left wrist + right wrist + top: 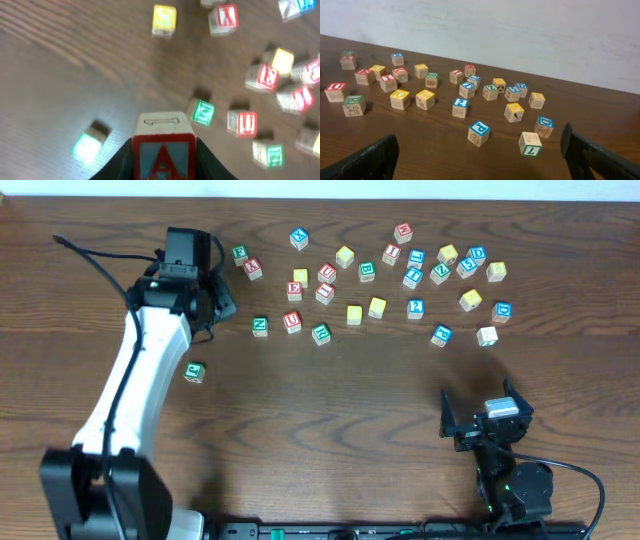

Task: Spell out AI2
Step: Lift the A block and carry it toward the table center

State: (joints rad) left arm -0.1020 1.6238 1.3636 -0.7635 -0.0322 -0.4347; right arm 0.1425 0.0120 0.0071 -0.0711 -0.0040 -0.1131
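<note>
The cube with the red A (163,157) sits between the dark fingers of my left gripper (163,150), which is shut on it. In the overhead view the left gripper (222,298) is at the left end of the scattered cubes and hides the A. The blue 2 cube (415,308) (460,106) lies in the middle of the scatter. A red cube that reads as I (391,253) (456,76) lies farther back. My right gripper (482,408) (480,165) stands open near the table's front right, with nothing between its fingers.
Several other letter cubes are scattered across the back of the table, among them a green N (260,326) (202,111), a red U (291,321) (245,122) and a blue P (479,132). One green cube (194,371) lies apart, beside the left arm.
</note>
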